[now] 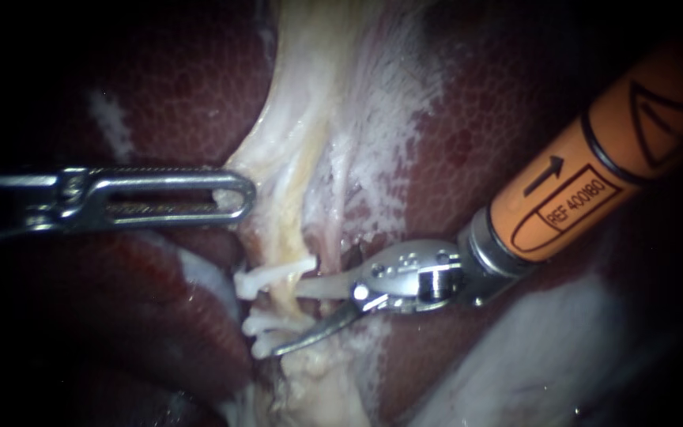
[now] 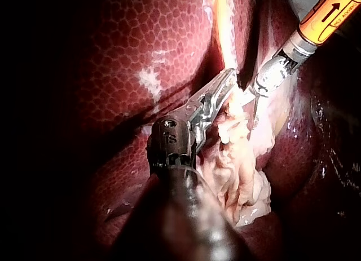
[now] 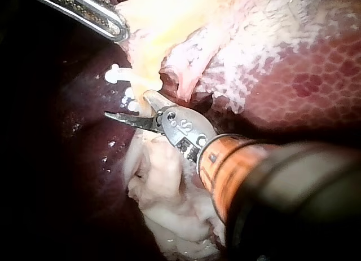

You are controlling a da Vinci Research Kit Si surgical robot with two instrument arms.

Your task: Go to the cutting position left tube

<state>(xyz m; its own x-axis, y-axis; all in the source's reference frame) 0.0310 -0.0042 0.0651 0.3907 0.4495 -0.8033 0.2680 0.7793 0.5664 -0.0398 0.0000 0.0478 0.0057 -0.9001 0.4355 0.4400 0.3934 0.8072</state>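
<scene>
Blades of my right instrument (image 1: 288,319) gape apart at the left tube (image 1: 283,300), between its white clips (image 1: 266,278), lined up for the cut. Above the tube, my left instrument (image 1: 240,194) pinches pale tissue (image 1: 294,158) to hold it taut.

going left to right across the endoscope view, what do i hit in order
left instrument → white clips → right instrument, open → its orange shaft
</scene>
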